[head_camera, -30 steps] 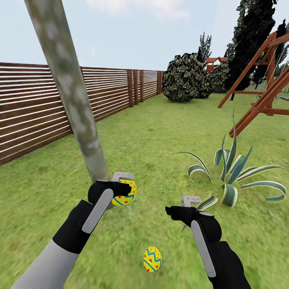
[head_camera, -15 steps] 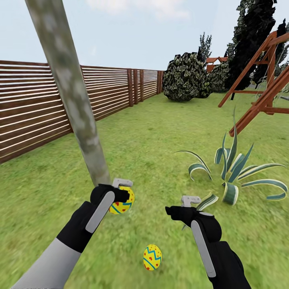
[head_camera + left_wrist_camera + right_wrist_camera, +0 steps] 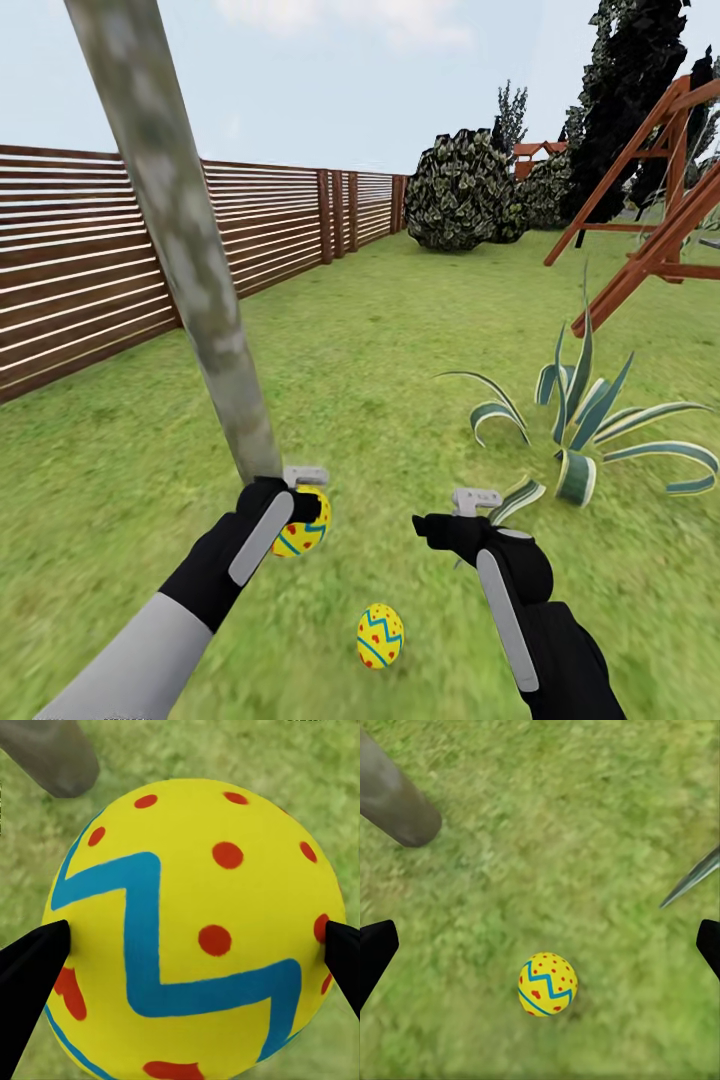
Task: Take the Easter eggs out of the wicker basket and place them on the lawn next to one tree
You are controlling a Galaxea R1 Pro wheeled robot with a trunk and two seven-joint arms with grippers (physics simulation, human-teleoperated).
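Setting: a grassy garden lawn [image 3: 380, 330] bounded on the left by a brown slatted wooden fence [image 3: 90, 270], under a pale sky.
Tree: a pale grey-green mottled trunk [image 3: 190, 270] leans across the left of the head view; its base meets the grass just behind the left gripper.
Left gripper [image 3: 300, 505]: clamped on a yellow Easter egg [image 3: 191, 930] with a blue zigzag and red dots, a black fingertip [image 3: 34, 960] pressed to each side; it hangs right beside the trunk's base.
Second egg [image 3: 380, 635]: lies on the grass, near the trunk, between the two arms.
Right gripper [image 3: 455, 515]: spread wide and holding nothing, poised above the second egg.
Striped plant [image 3: 575, 420]: low, broad-leaved, to the right.
Background: dark bushes [image 3: 460, 195] and a red-brown wooden swing frame [image 3: 660, 200].
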